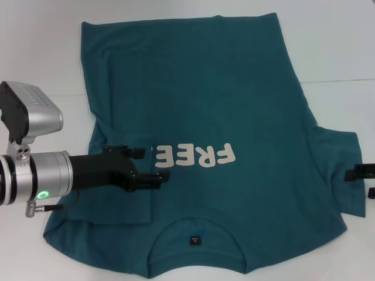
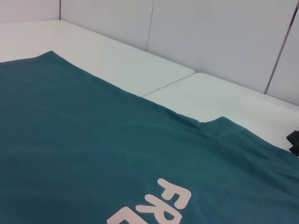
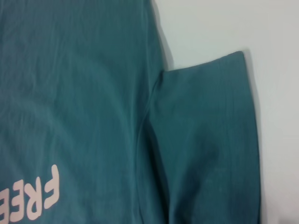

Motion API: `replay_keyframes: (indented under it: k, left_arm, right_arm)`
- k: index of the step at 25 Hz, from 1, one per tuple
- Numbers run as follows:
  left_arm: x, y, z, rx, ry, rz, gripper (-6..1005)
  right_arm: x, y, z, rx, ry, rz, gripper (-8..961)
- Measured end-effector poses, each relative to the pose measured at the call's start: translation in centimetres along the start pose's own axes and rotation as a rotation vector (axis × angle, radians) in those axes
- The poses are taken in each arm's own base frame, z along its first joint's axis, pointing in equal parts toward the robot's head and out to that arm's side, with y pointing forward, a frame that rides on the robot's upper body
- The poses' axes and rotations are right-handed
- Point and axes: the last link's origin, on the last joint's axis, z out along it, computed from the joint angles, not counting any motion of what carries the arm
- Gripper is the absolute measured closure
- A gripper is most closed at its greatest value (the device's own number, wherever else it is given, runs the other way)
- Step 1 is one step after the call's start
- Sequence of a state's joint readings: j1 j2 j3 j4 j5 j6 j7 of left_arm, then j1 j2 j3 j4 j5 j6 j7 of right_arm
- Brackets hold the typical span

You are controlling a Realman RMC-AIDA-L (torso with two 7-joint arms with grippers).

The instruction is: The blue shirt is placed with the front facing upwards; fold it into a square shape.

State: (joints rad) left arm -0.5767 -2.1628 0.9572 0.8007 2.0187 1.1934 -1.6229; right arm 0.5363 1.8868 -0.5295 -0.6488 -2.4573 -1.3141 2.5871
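I have the left gripper [image 1: 147, 165] low over the blue shirt [image 1: 234, 99] spread front-up on the white table [image 1: 47, 58], its fingers parted and holding nothing beside the folded-in left sleeve [image 1: 126, 205], while the right gripper [image 1: 366, 178], also open, waits at the still-spread right sleeve [image 1: 337, 155].

Bare table [image 1: 328, 47] beyond blue shirt [image 1: 193, 88]; L end effector [image 1: 153, 165] over chest.

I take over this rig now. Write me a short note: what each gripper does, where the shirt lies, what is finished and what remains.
Left gripper: open, over the shirt's chest beside the cream "FREE" lettering.
Right gripper: at the unfolded right sleeve; only its tips show.
Dark teal-blue cotton T-shirt: flat on the white table, front up, neckline nearest the robot.
Done: left sleeve looks folded inward over the body.
Left: right sleeve, then folding lengthwise into a square.
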Motion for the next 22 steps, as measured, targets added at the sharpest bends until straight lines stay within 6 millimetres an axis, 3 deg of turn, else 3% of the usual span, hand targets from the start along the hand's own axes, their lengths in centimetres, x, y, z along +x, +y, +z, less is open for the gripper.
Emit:
replay_keyframes:
  k: [22]
  left_arm:
    - [0.0,0.0,0.0,0.000,-0.001,0.001,113]
  right_arm:
    - [0.1,0.4,1.1,0.010,-0.001,-0.002,175]
